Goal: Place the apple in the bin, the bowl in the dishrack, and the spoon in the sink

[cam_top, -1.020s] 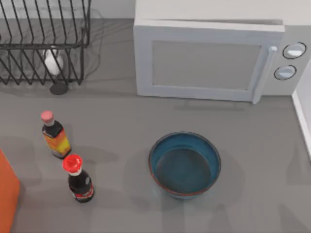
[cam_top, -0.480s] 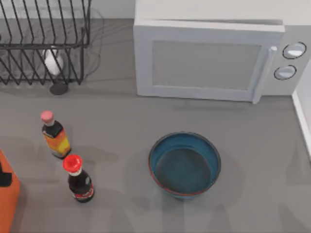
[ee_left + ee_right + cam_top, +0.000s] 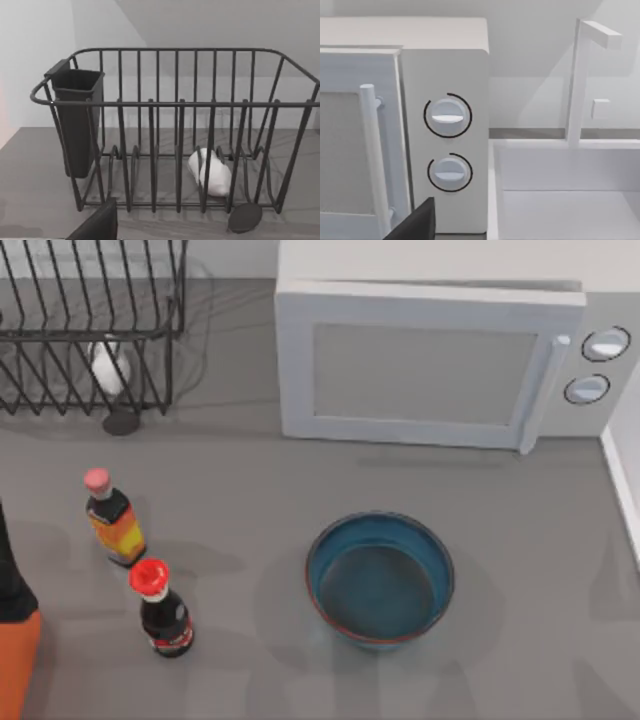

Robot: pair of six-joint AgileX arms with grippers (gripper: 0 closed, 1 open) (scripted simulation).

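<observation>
The wide teal-blue bowl (image 3: 380, 580) with its reddish-brown rim sits upright on the grey table (image 3: 250, 490), in front of the white microwave (image 3: 430, 360) and well apart from the black wire dishrack (image 3: 90, 330) at the far left. The orange bin (image 3: 15, 665) shows at the left edge, where the dark left arm (image 3: 10, 575) reaches in above it. Whether either end effector is open or closed cannot be told.

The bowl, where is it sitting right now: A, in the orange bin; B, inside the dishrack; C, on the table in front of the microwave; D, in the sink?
C: the bowl rests on the grey table in front of the microwave, well apart from the dishrack.
</observation>
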